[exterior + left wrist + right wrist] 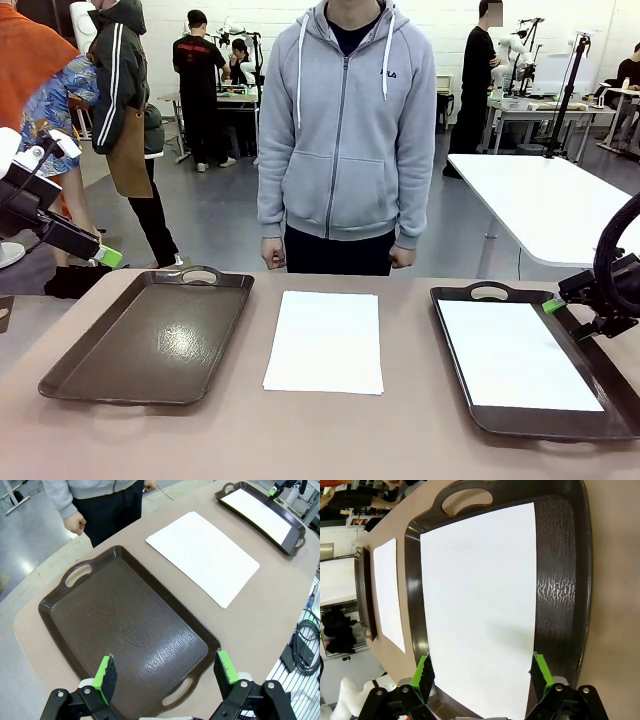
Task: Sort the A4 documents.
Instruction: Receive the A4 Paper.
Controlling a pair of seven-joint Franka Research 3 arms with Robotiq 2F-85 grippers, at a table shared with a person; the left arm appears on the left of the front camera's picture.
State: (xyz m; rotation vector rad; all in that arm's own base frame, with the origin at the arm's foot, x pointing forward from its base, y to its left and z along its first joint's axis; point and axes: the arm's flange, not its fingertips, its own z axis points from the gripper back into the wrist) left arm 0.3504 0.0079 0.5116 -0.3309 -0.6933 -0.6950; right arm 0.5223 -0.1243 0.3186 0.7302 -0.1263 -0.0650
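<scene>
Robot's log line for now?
left gripper open | right gripper open | white paper sheet in right dark brown tray | other white paper on tabletop

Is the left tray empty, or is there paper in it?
Empty. The left tray has a bare, shiny brown floor, no paper on it.
</scene>
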